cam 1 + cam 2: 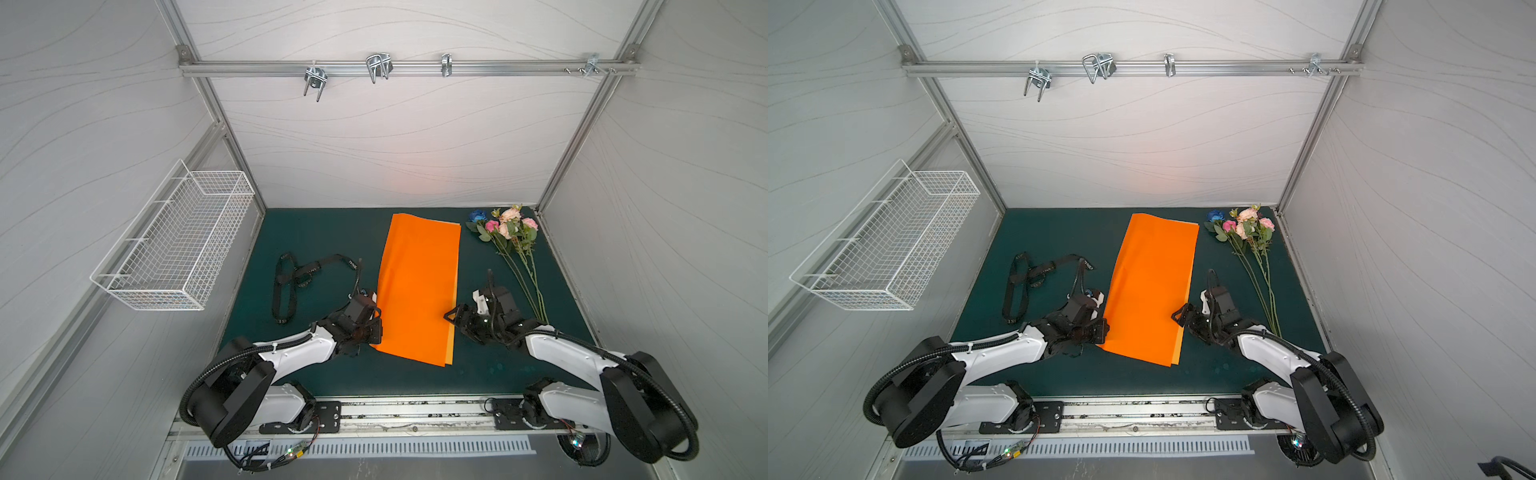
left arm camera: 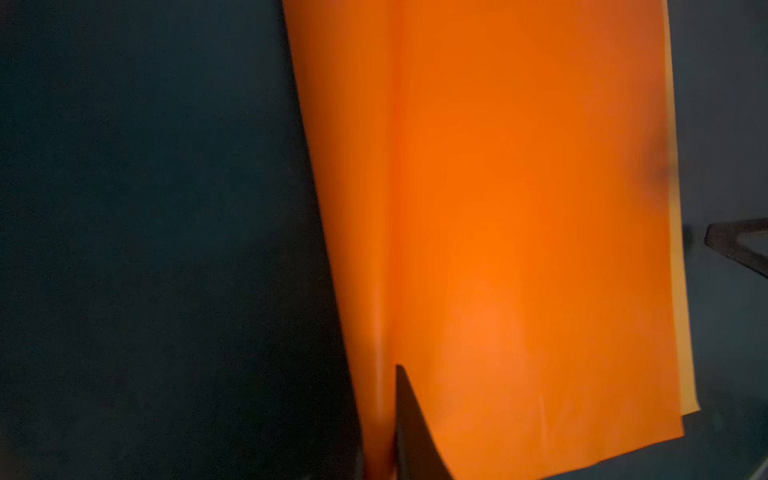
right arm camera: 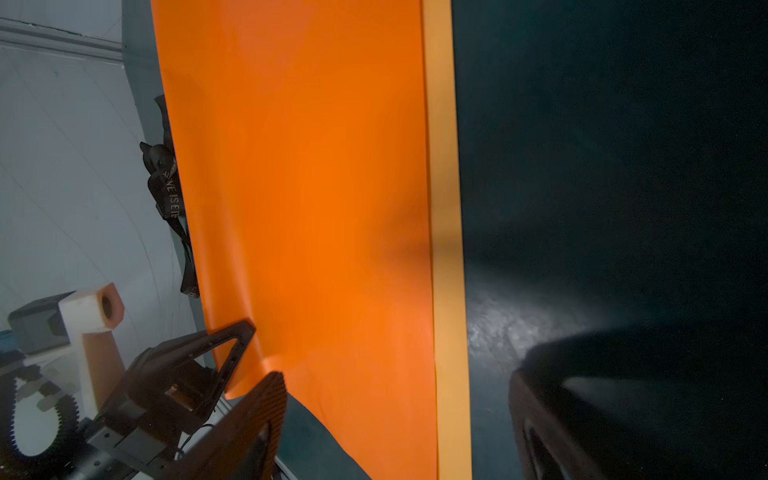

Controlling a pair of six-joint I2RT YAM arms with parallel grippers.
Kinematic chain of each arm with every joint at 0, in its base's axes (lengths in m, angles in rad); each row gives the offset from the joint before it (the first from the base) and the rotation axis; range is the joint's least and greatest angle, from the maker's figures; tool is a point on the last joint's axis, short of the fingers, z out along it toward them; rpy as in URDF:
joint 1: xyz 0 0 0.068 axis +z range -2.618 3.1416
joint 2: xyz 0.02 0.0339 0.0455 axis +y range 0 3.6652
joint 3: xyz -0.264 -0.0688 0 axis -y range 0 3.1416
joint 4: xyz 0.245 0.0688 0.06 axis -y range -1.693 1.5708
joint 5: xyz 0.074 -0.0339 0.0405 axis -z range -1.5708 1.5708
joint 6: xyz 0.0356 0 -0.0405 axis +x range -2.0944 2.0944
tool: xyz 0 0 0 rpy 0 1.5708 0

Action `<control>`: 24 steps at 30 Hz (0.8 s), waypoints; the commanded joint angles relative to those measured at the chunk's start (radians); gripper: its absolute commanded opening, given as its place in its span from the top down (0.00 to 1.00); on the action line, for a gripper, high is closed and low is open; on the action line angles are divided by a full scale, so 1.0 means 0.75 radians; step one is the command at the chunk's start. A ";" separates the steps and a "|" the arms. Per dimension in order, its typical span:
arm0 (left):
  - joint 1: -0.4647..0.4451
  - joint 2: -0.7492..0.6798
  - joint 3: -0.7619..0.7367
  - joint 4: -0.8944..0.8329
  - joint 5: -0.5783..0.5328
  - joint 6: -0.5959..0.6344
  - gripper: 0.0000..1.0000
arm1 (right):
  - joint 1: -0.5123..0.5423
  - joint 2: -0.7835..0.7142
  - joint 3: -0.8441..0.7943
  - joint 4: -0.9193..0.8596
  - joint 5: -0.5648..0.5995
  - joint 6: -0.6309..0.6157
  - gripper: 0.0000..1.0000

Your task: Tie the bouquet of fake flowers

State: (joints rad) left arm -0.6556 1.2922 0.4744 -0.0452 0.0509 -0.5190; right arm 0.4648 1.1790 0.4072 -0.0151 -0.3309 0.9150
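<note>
The bouquet of fake flowers [image 1: 511, 237] [image 1: 1246, 232] lies at the back right of the green mat, its blossoms toward the back wall and its long stems running forward, beside the right arm. Neither gripper touches it. My left gripper [image 1: 376, 320] [image 1: 1102, 324] [image 2: 386, 457] is shut on the near left edge of the orange paper sheet [image 1: 417, 286] [image 1: 1150, 286] [image 2: 519, 208] [image 3: 311, 187], which curls up there. My right gripper [image 1: 455, 322] [image 1: 1179, 318] [image 3: 395, 415] is open, its jaws standing wide on either side of the sheet's right edge.
A black printed ribbon [image 1: 291, 282] [image 1: 1025, 282] [image 3: 170, 195] lies looped on the mat left of the sheet. A white wire basket [image 1: 174, 245] hangs on the left wall. Metal hooks [image 1: 378, 66] sit on the rail high on the back wall.
</note>
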 commanded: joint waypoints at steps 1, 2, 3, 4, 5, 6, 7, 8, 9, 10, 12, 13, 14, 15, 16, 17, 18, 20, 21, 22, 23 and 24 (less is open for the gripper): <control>0.002 0.002 0.085 -0.063 0.041 -0.052 0.95 | -0.021 -0.030 0.066 -0.145 -0.084 -0.085 0.15; 0.007 0.011 0.099 -0.068 0.061 -0.063 0.97 | -0.018 -0.032 0.077 -0.157 -0.115 -0.102 0.15; 0.014 0.022 0.108 -0.074 0.089 -0.083 0.99 | -0.009 -0.037 0.092 -0.193 -0.133 -0.115 0.15; 0.026 0.031 0.114 -0.073 0.120 -0.104 1.00 | 0.002 -0.045 0.105 -0.230 -0.140 -0.130 0.16; 0.040 0.041 0.117 -0.071 0.150 -0.133 1.00 | 0.011 -0.053 0.111 -0.254 -0.155 -0.143 0.18; 0.057 0.050 0.118 -0.070 0.181 -0.170 1.00 | 0.021 -0.066 0.112 -0.275 -0.173 -0.151 0.19; 0.077 0.057 0.116 -0.065 0.210 -0.201 1.00 | 0.029 -0.083 0.110 -0.300 -0.188 -0.153 0.20; 0.093 0.062 0.112 -0.058 0.233 -0.224 1.00 | 0.036 -0.097 0.104 -0.317 -0.201 -0.153 0.21; 0.111 0.066 0.108 -0.053 0.258 -0.252 1.00 | 0.044 -0.113 0.097 -0.332 -0.212 -0.147 0.22; 0.130 0.073 0.104 -0.044 0.281 -0.271 1.00 | 0.052 -0.125 0.088 -0.343 -0.226 -0.140 0.22; 0.157 0.079 0.100 -0.032 0.318 -0.305 1.00 | 0.075 -0.136 0.067 -0.354 -0.255 -0.122 0.23; 0.168 0.084 0.099 -0.032 0.333 -0.320 1.00 | 0.095 -0.140 0.054 -0.345 -0.271 -0.110 0.23; 0.175 0.087 0.100 -0.026 0.351 -0.339 1.00 | 0.125 -0.142 0.043 -0.335 -0.284 -0.103 0.24; 0.182 0.093 0.101 -0.024 0.370 -0.359 1.00 | 0.164 -0.142 0.038 -0.334 -0.284 -0.096 0.24; 0.189 0.096 0.100 -0.016 0.388 -0.381 1.00 | 0.203 -0.142 0.037 -0.336 -0.273 -0.093 0.25; 0.190 0.099 0.098 -0.010 0.404 -0.404 1.00 | 0.238 -0.141 0.035 -0.333 -0.263 -0.087 0.25; 0.194 0.101 0.096 -0.003 0.420 -0.427 1.00 | 0.271 -0.137 0.032 -0.326 -0.254 -0.081 0.25; 0.200 0.099 0.092 0.011 0.446 -0.465 1.00 | 0.304 -0.123 0.024 -0.305 -0.248 -0.064 0.25; 0.205 0.094 0.090 0.014 0.458 -0.482 1.00 | 0.306 -0.113 0.012 -0.294 -0.252 -0.055 0.25; 0.211 0.090 0.088 0.018 0.470 -0.493 1.00 | 0.305 -0.104 0.002 -0.282 -0.251 -0.052 0.25; 0.219 0.086 0.087 0.017 0.481 -0.501 1.00 | 0.306 -0.099 -0.010 -0.279 -0.245 -0.048 0.25; 0.227 0.081 0.086 0.015 0.491 -0.512 1.00 | 0.306 -0.094 -0.020 -0.278 -0.233 -0.044 0.24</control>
State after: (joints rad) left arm -0.4988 1.3579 0.5327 -0.0624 0.3702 -0.8413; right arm 0.6880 1.0939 0.4164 -0.2207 -0.5137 0.8497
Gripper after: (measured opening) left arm 0.051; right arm 0.756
